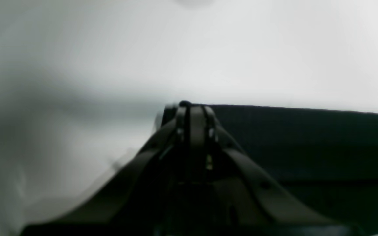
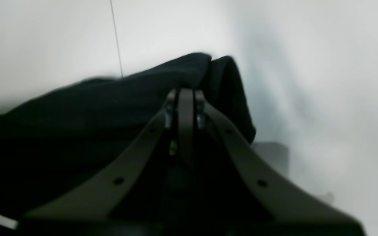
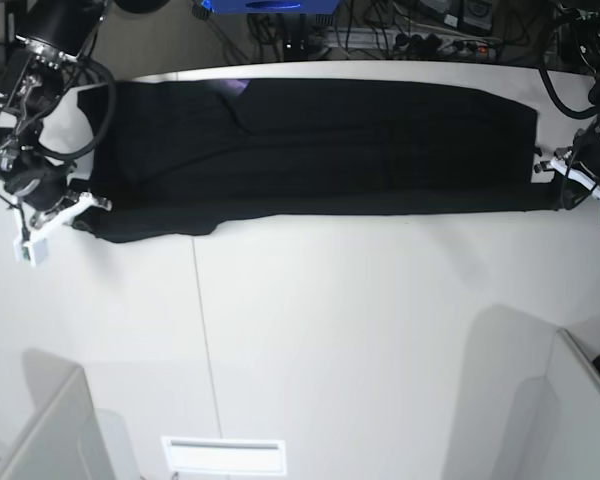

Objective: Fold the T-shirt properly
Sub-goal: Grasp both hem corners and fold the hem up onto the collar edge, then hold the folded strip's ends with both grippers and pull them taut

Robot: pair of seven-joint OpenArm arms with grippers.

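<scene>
Table: a wide white flat table top [image 3: 330,340], with a thin dark seam running from about 12 to 6 o'clock on its left half.

T-shirt: the large black cloth T-shirt [image 3: 310,145] lies as a long band across the far part of the table, from 9 o'clock to 3 o'clock in the base view. It looks already folded lengthwise. The near edge is mostly straight, with a small bulge at about 8 o'clock. A small purple patch of print can be seen at the far edge, left of the middle.

Right gripper: the black right gripper with white fittings [image 3: 72,205] is at the 9 o'clock end of the band. In the right wrist view the right gripper [image 2: 186,90] has its jaws pressed together on a bunched corner of the cloth [image 2: 192,70].

Left gripper: the black left gripper [image 3: 558,190] is at the 3 o'clock end. In the left wrist view the left gripper [image 1: 189,106] is closed tight on the corner of the flat cloth [image 1: 307,137].

Handling: I judge the cloth soft, light and limp. It will sag between the two holds and drag on the table, so both ends should move together.

Where to hold: the two near corners of the band, as now, seem the right places for bringing this edge over.

Risk: the bunched corner at 9 o'clock may give an uneven fold.
</scene>
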